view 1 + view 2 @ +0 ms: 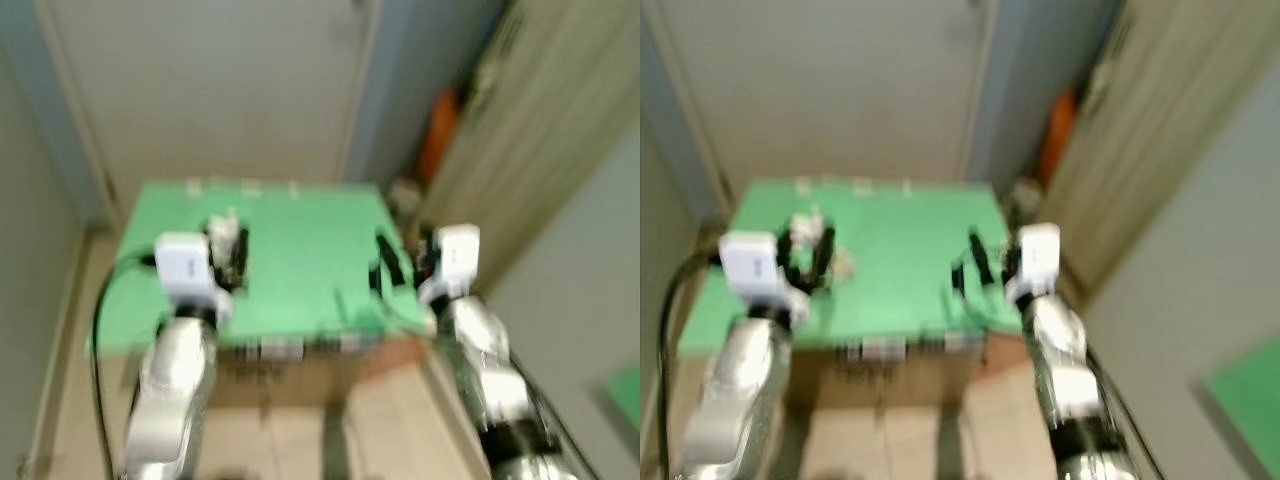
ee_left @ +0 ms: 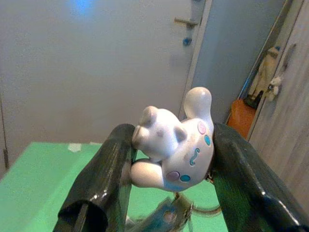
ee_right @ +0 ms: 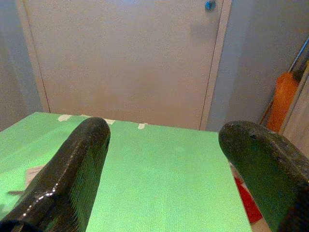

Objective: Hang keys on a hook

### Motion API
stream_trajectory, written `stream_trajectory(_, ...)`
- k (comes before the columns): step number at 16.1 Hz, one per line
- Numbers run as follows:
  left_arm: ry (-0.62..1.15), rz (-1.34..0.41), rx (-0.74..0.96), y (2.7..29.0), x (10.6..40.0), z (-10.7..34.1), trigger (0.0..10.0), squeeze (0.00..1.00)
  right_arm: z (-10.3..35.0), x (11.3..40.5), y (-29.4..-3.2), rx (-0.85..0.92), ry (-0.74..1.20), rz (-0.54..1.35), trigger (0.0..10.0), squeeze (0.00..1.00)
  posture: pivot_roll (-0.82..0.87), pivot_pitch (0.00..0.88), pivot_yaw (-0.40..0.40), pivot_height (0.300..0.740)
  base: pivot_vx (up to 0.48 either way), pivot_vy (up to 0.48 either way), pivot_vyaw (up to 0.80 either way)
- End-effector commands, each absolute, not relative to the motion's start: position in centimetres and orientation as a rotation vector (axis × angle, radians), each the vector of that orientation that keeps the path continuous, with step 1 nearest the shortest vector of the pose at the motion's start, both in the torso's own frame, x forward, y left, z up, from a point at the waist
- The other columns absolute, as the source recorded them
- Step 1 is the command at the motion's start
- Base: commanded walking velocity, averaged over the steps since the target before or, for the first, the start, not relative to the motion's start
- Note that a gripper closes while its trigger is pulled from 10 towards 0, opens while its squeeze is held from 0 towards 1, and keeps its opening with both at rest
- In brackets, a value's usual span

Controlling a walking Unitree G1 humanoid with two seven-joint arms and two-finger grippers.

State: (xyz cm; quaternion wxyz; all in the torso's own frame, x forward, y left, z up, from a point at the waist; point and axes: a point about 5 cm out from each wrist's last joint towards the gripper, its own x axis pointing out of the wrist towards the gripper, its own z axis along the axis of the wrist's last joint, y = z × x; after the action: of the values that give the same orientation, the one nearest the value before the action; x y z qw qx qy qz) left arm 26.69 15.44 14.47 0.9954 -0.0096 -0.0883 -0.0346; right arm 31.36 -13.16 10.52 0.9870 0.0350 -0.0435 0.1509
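Ahead, past the far edge of the tabletop: a pale closed door with a lever handle high on its hinge-free side. No hook made out anywhere on door or walls; head views too blurred to settle it. To the right of the door, a grey wall, then an orange object leaning in the corner beside a tall wooden panel.

Green tabletop, resting on a cardboard-brown base, with bits of white tape along the far edge.

Left pincer, over the left half of the tabletop, clamped on the keys: a white cartoon-dog charm pinched between the two fingers, ring and a bluish tag dangling below. Charm upright, ears toward the door, so long axis roughly vertical, ring end down. Keys lifted clear of the green surface, as far as can be judged.

Right pincer, near the right edge of the tabletop, spread wide and holding nothing.

Likely crux of the coming move: the ring hangs beneath the grip, so any hook must be met from above with the dangling end, by the left arm, once the hook is found.
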Motion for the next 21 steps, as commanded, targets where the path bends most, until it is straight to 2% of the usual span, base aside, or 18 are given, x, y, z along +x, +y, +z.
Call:
stream_trajectory(1, -0.175, -0.076, -0.024, 15.1, 26.7, 14.5, 0.0, 0.0, 10.7, 31.5, -13.5, 0.042, -0.089, 0.301, 10.0, 0.0, 0.09, 0.019, -0.102, 0.74, 0.0, 0.0, 0.0)
stream_trajectory(4, -0.177, -0.069, -0.015, 15.3, 26.8, 14.6, 0.0, 0.0, 10.6, 31.5, -13.5, 0.033, -0.073, 0.304, 10.0, 0.0, 0.09, 0.02, -0.101, 0.74, 0.0, 0.0, -0.19)
stream_trajectory(8, -0.178, -0.067, 0.001, 15.6, 27.2, 14.8, 0.0, 0.0, 10.4, 31.5, -13.5, 0.031, -0.064, 0.305, 10.0, 0.0, 0.09, 0.018, -0.104, 0.74, 0.0, 0.0, -0.73)
stream_trajectory(13, -0.157, -0.113, 0.032, 15.8, 29.5, 15.2, 0.0, 0.0, 10.3, 31.3, -13.2, 0.03, -0.057, 0.314, 10.0, 0.0, 0.07, 0.0, -0.096, 0.74, 0.0, 0.0, -0.7)
stream_trajectory(21, -0.154, -0.185, 0.064, 15.0, 29.9, 15.1, 0.0, 0.0, 9.8, 30.5, -13.2, 0.042, -0.041, 0.289, 10.0, 0.0, 0.05, 0.014, -0.065, 0.74, 0.0, 0.0, -0.67)
